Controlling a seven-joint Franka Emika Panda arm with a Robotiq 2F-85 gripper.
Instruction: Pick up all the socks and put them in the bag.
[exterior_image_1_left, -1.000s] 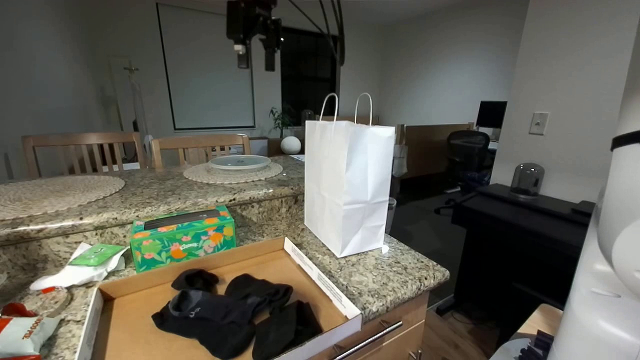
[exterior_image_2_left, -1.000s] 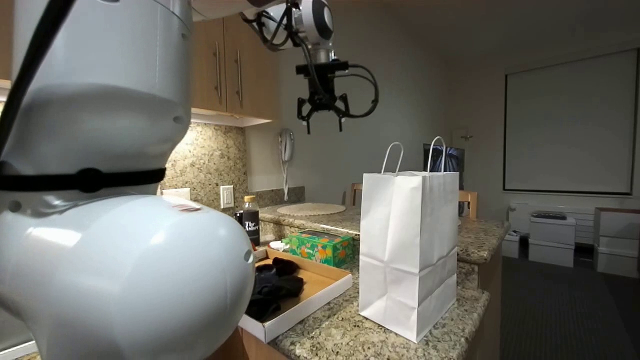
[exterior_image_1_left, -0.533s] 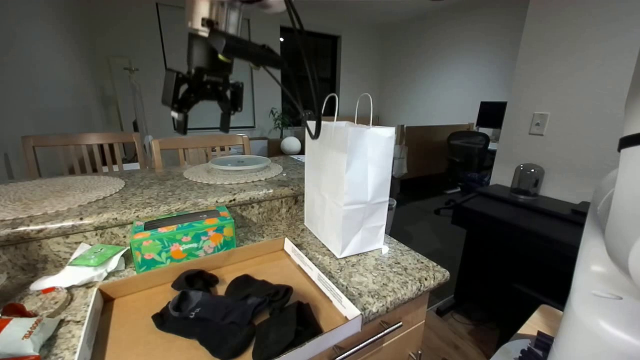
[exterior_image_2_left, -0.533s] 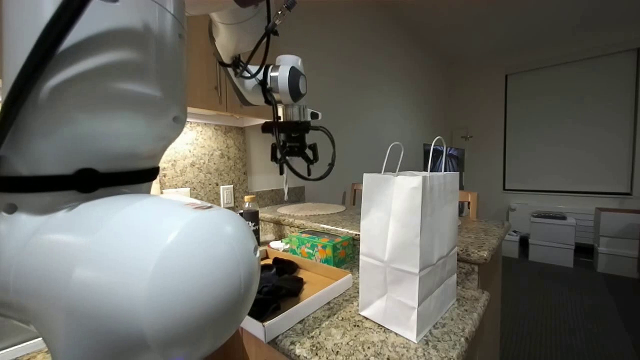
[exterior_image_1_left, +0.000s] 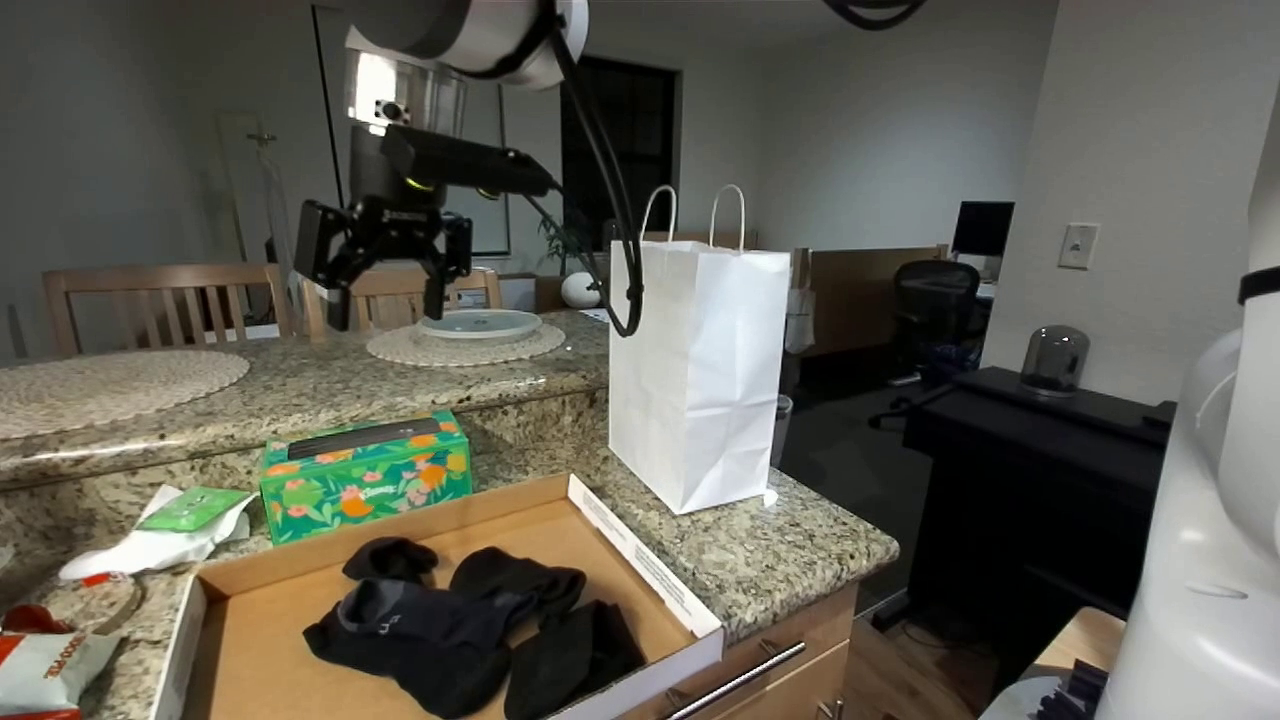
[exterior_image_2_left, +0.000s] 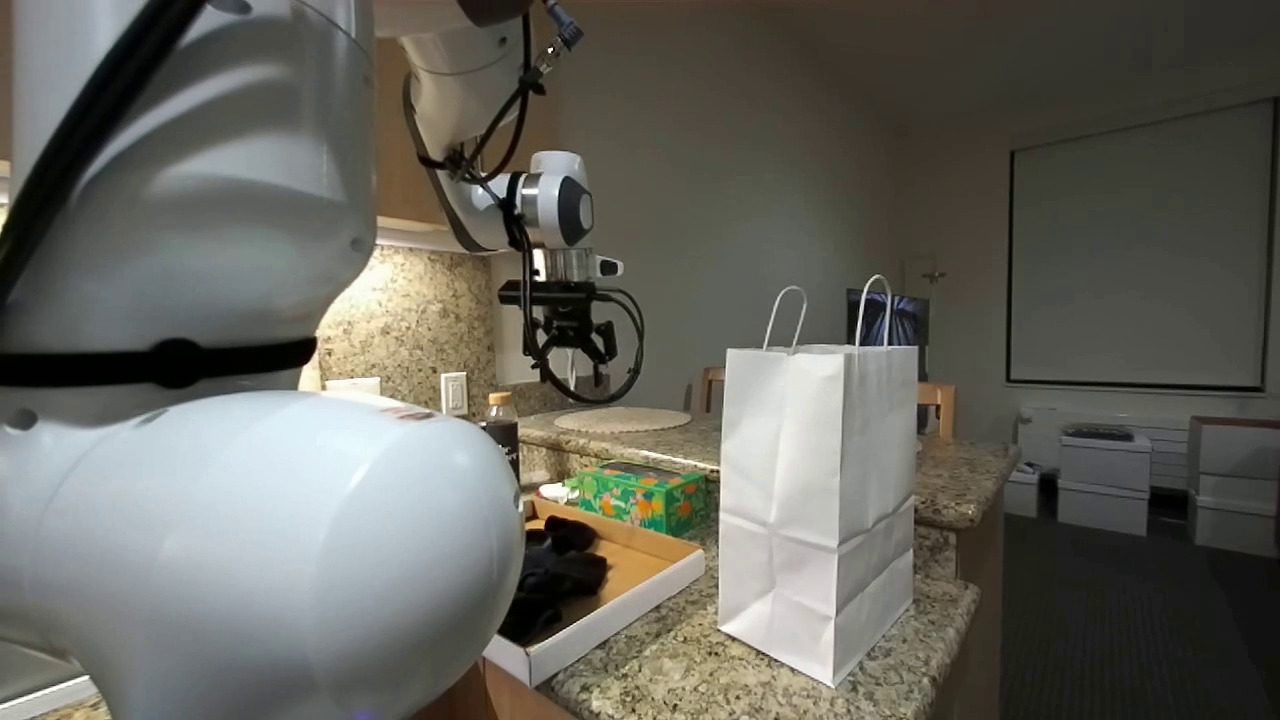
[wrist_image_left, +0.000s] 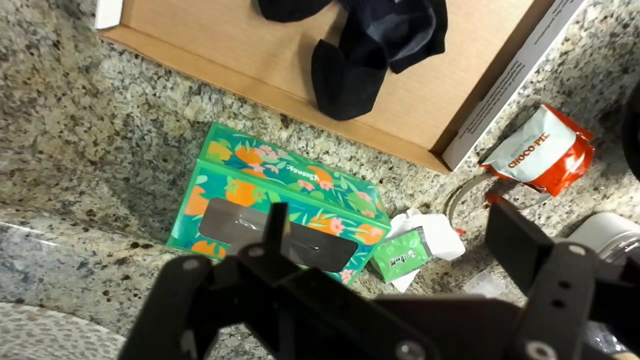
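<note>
Wrist view looks down; both exterior views share the bag (exterior_image_1_left: 698, 378).

The socks (exterior_image_1_left: 430, 640) are black — one partly grey — the bag (exterior_image_1_left: 692, 385) white, the tissue box (exterior_image_1_left: 370, 487) flowery green and orange.

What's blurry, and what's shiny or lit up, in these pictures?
In the wrist view, the black pincer looks blurry, while the tissue box is sharper; in an exterior view, the white robot arm shines and the speckled wall is brightly lit.
</note>
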